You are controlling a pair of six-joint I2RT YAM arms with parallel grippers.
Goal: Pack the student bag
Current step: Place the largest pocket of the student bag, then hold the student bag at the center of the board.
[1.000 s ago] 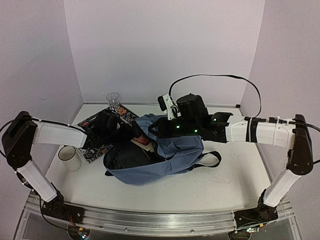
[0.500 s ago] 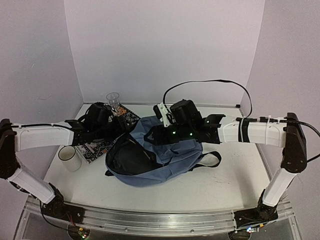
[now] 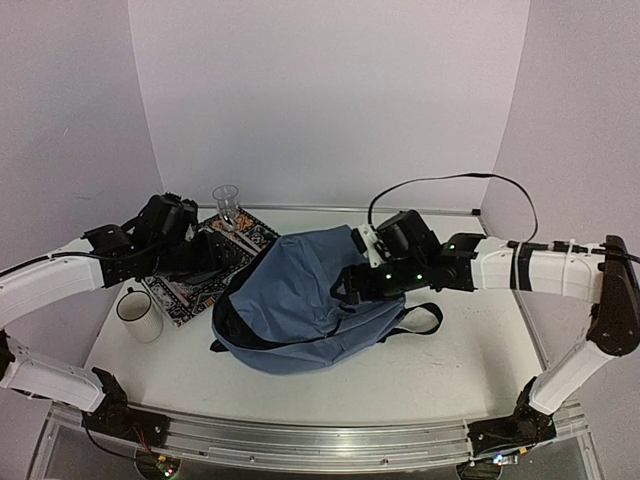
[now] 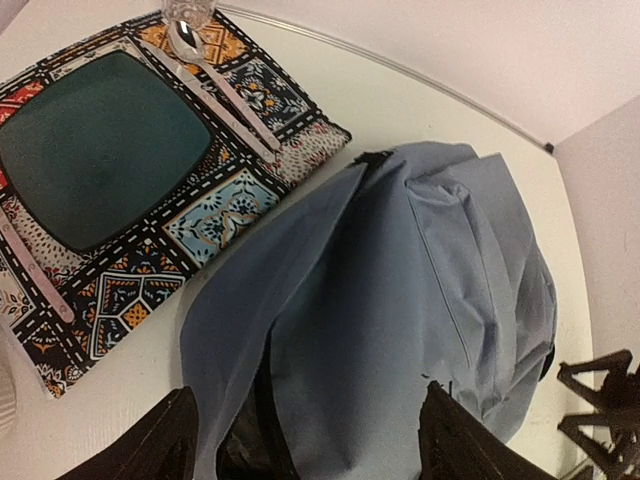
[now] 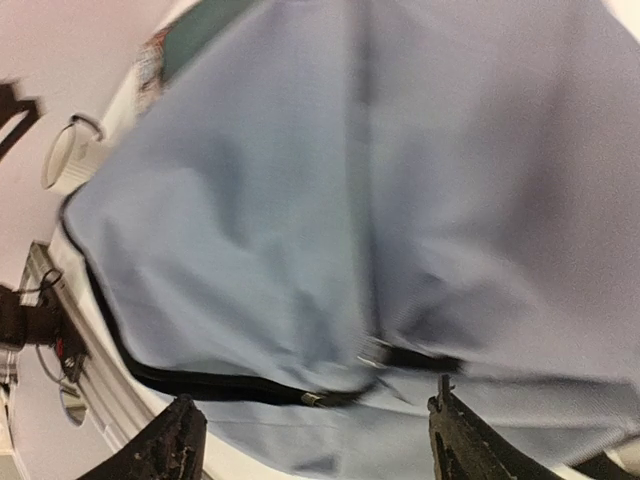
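The student bag [image 3: 300, 300], a large soft grey-blue backpack with a dark zipper line and black straps, lies in the middle of the table. My left gripper [image 3: 207, 262] is open and empty at the bag's left end, its fingers [image 4: 150, 450] spread above the bag's fabric [image 4: 400, 300] and a dark gap in it. My right gripper [image 3: 348, 286] is open and empty over the bag's right side. Its fingers [image 5: 480, 440] hover over the blue cloth [image 5: 350, 180] near the dark zipper [image 5: 200, 385]; nothing shows between them.
A patterned mat [image 3: 190, 290] lies left of the bag; in the left wrist view it [image 4: 230, 210] carries a dark green square dish [image 4: 100, 150] and cutlery [image 4: 225, 95]. A clear glass [image 3: 227, 205] stands behind it. A white mug [image 3: 140, 315] stands front left.
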